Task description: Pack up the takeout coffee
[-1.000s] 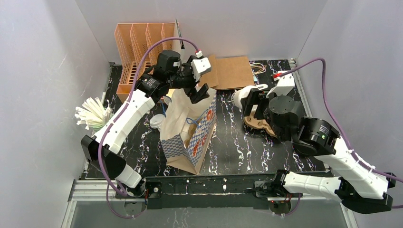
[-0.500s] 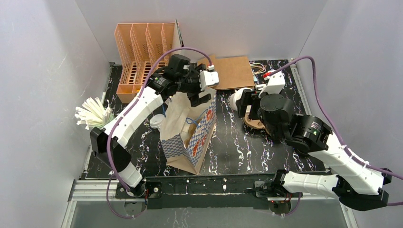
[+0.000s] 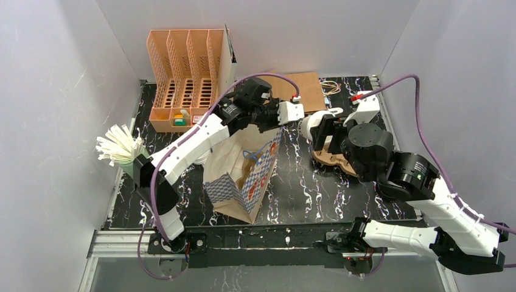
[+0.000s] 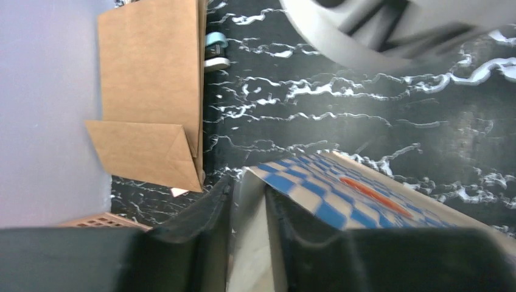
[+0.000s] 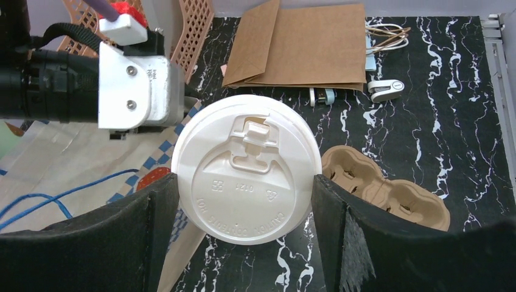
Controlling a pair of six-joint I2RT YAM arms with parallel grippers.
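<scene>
Since the bag (image 3: 243, 176) was steadied at only one corner of its rim, collapse of the mouth was judged the main risk. Thin paper could fold inward or slip free, and the cup (image 3: 311, 125) would then meet the rim instead of the opening and might push the bag over. A second risk was noted: both grippers stood close together at the mouth, so a knock between them was possible on the way in. A tilted entry through so narrow an opening could also loosen the lid (image 5: 246, 170).

Left gripper (image 4: 246, 190): jaws were set near together astride the bag rim at its 1 o'clock corner, with paper seen between the fingers (image 4: 201, 225). Whether the paper was truly pinched could not be told.

Right gripper (image 5: 244, 188): jaws were spread wide and closed on the cup's sides. The cup was centred between them, lid toward the wrist camera, clear of the table (image 3: 304, 182).

Position, top view: the cup was found at 3 o'clock of the bag mouth, just beside the left gripper and not yet over the opening. The tray (image 3: 333, 159) lay on the table at 5 o'clock of the cup, and both wells looked empty.
</scene>
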